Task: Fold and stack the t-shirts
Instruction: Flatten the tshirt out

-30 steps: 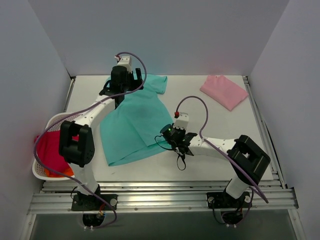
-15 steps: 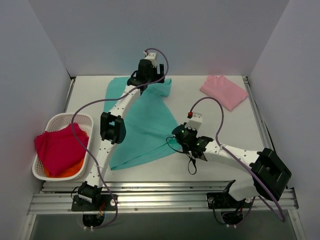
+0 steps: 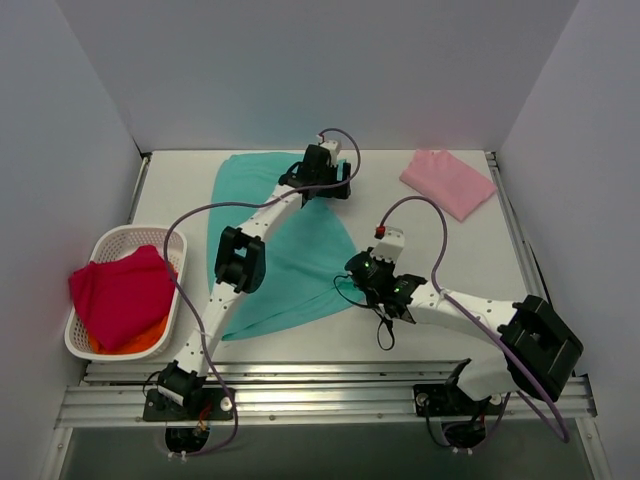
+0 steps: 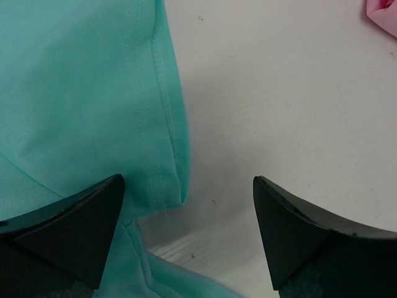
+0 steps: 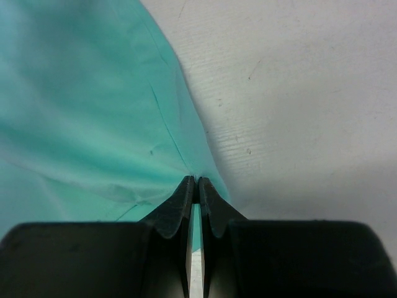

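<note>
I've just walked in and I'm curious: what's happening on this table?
Two robot arms are working on a teal shirt. The right arm has its jaws shut on the shirt's near edge. The left arm hovers over a far sleeve, jaws open, holding nothing. A pink shirt lies folded at the far right.

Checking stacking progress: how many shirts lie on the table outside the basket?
2: the teal shirt spread mid-table, the pink shirt folded far right. The basket holds red cloth that may hide more.
</note>
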Robot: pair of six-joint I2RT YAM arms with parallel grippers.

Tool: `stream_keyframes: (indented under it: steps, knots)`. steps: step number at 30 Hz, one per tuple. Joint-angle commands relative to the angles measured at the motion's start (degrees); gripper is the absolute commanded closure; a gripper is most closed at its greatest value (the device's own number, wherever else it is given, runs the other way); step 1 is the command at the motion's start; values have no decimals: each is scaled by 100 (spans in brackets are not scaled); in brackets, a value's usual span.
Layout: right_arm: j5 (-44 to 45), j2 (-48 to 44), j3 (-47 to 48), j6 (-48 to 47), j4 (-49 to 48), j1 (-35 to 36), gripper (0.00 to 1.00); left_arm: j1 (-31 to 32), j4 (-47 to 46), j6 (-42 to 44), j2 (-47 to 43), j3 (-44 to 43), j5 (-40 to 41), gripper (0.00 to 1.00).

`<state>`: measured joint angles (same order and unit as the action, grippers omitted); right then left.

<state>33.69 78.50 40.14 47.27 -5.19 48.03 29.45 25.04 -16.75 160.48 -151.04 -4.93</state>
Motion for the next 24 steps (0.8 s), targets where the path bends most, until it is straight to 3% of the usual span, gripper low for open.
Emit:
stream_keyframes:
  steps: [1,4,7,8,11,13,14,17,20,24]
  knots:
    - [111,-177,-68,-33,-8,5,100,87,352,-29,96,-566,439,6]
    - [103,-265,-103,-33,-8,5,100,52,818,-240,351,-1030,623,6]
    - [76,-291,-120,-51,-17,5,100,34,889,-372,300,-945,774,6]
    - [50,-291,-129,-42,-17,-4,100,43,898,-390,299,-936,792,1]
    - [23,-379,-155,-42,-17,5,100,34,1038,-416,343,-1040,792,35]
    - [15,-467,-173,-42,0,5,100,43,1249,-425,404,-1129,792,50]
    - [15,-493,-191,-51,9,5,100,43,1319,-425,405,-1173,809,55]
    - [6,-555,-208,-25,9,-4,100,25,1548,-452,396,-1147,818,57]
    - [-21,-546,-243,-7,-43,5,100,34,1575,-443,361,-1068,801,68]
    - [-38,-494,-226,2,-61,5,100,25,1452,-390,291,-954,678,97]
